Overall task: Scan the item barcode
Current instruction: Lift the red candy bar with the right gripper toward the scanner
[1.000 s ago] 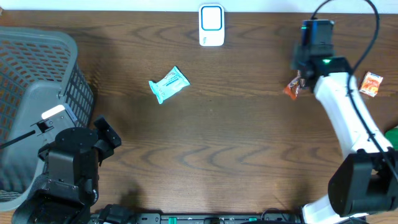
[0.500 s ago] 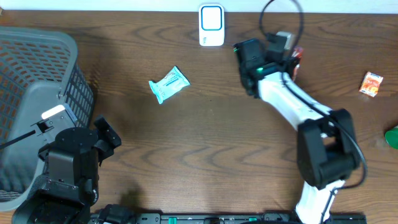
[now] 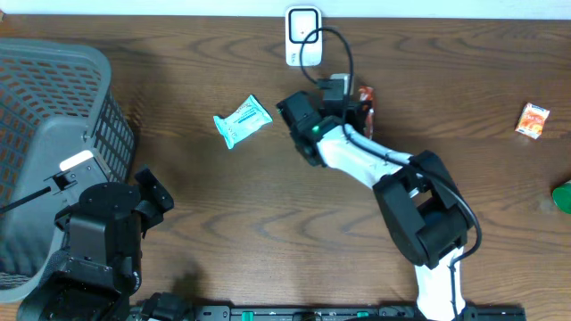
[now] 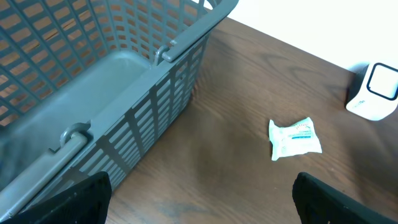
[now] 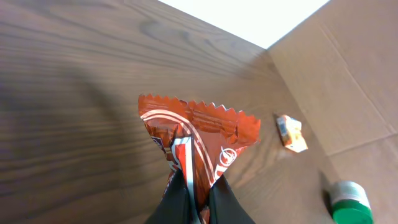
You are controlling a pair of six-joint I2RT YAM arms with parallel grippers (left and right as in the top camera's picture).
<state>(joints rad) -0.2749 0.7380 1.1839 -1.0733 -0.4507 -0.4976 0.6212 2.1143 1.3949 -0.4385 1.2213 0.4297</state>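
Basket [image 3: 53, 89] far left, just beside the left claw [image 4: 199, 190]: spread wide, grips nothing. Ahead and right of that claw, teal packet [image 3: 242, 120] flat on the table [image 3: 268, 223]. Farther right, white scanner [image 3: 303, 36] at the back edge. Near it and slightly right, right claw [image 5: 189, 202]: pressed together, pinches the red snack packet [image 5: 199, 134] by one end, packet sticking out beyond the fingertips. Well right of this claw, orange box [image 3: 533, 119] and green cap [image 3: 562, 196].
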